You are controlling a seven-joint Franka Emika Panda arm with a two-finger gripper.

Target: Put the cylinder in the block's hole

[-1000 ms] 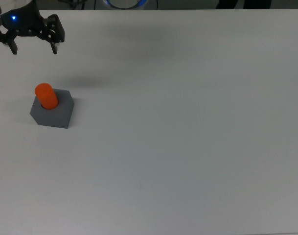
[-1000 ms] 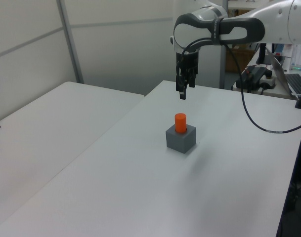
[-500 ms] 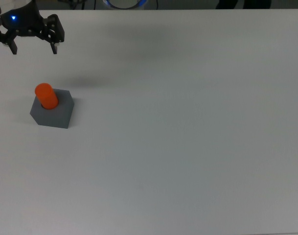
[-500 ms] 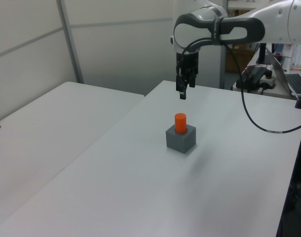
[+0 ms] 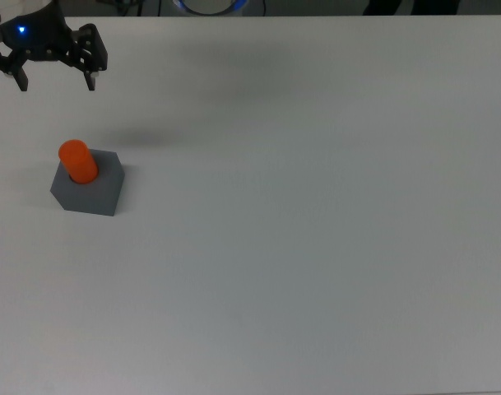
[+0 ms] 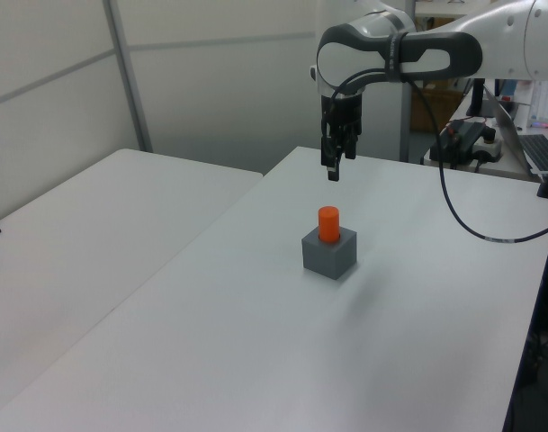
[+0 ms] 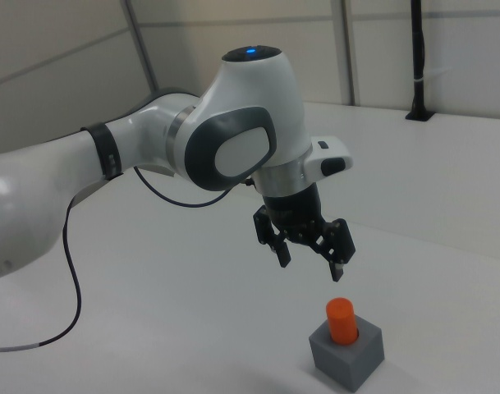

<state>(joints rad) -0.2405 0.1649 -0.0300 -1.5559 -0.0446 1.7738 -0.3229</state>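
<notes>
Almost nothing has moved since a second ago: the gripper (image 5: pixel 55 82) sits in the same spot in the top view, and cylinder and block lie exactly as they did.

Gripper (image 7: pixel 309 259): jaws spread wide, holding nothing, hanging well above the table (image 5: pixel 316 230) and clear of the parts.

Cylinder (image 5: pixel 78 161): upright, lower end seated in the hole of the block (image 5: pixel 92 192), orange top standing proud. Right view confirms the cylinder (image 7: pixel 341 320) rises straight out of the block (image 7: pixel 348 354), no visible lean. Left view agrees, cylinder (image 6: pixel 328 224) centred on the block (image 6: pixel 330 255).

Placement: in the top view the pair sits toward 9 o'clock of the table; the gripper lies at roughly 12 o'clock from the block, well apart.

Judgement: insertion looks done; the gripper is standing still above the parts. To retreat well, lift straight up and away with the jaws kept wide, avoiding any sweep back toward 6 o'clock over the cylinder. A sideways brush against the proud top could tip it or drag the light block. No re-grasp seems needed unless the cylinder proves not fully seated, which cannot be told here.
</notes>
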